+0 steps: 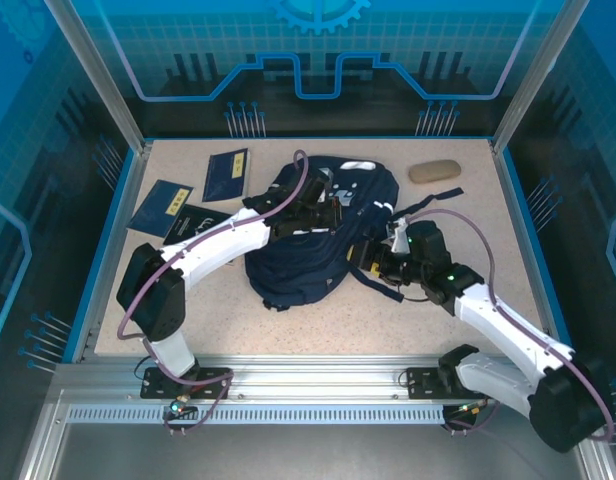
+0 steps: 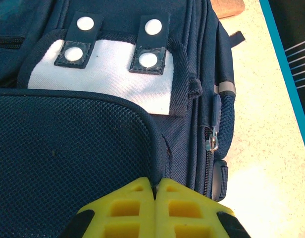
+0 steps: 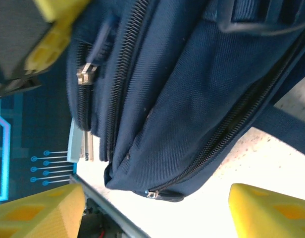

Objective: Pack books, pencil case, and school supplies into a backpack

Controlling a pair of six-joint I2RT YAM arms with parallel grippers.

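The tabletop (image 1: 318, 325) carries the backpack (image 1: 298, 270), which lies flat at its middle with the white patches toward the far side and both arms reaching onto it. The left claw (image 2: 155, 186) is closed, its yellow tips pressed together at the edge of the bag's mesh panel just below the white patch – whether fabric is pinched between them I cannot tell. The right claw (image 3: 152, 208) stands wide open at the bag's right side, holding nothing, with the zippered side wall in front of its spread fingers. The three books (image 1: 226, 175) lie on the far left of the tabletop, the left arm crossing just over the black one (image 1: 203, 222). The pencil case (image 1: 435, 172) rests alone at the far right, well apart from the bag. A metal zipper pull (image 2: 211, 144) hangs on the bag's side – near the left claw, not touched.
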